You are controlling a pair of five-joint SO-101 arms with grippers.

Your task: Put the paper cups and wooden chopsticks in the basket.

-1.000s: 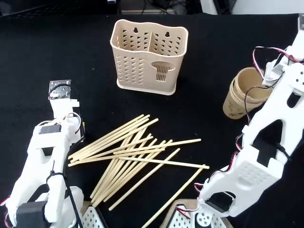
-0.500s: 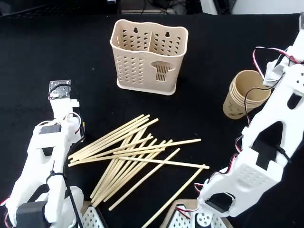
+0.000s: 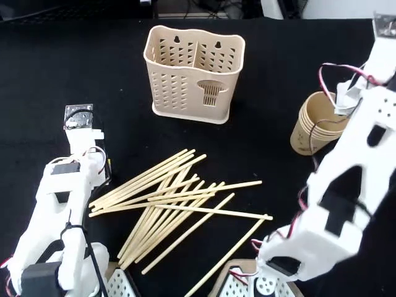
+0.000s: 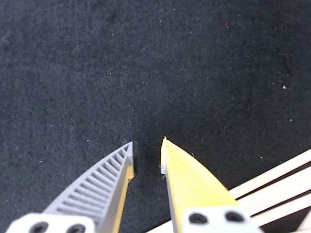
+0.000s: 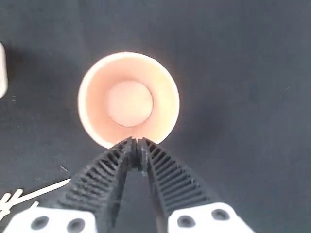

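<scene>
While the right gripper (image 5: 136,145) hovers above the stack of tan paper cups (image 5: 129,99), its black fingers closed tight on nothing, the stack stands upright on the black cloth-covered table (image 3: 74,62), off to one side of the beige perforated plastic basket (image 3: 185,86). The left gripper (image 4: 147,142) hangs low over bare cloth, its grey and yellow fingers only narrowly parted with nothing between them, just beside the scattered pile of pale wooden chopsticks (image 3: 167,201).
</scene>
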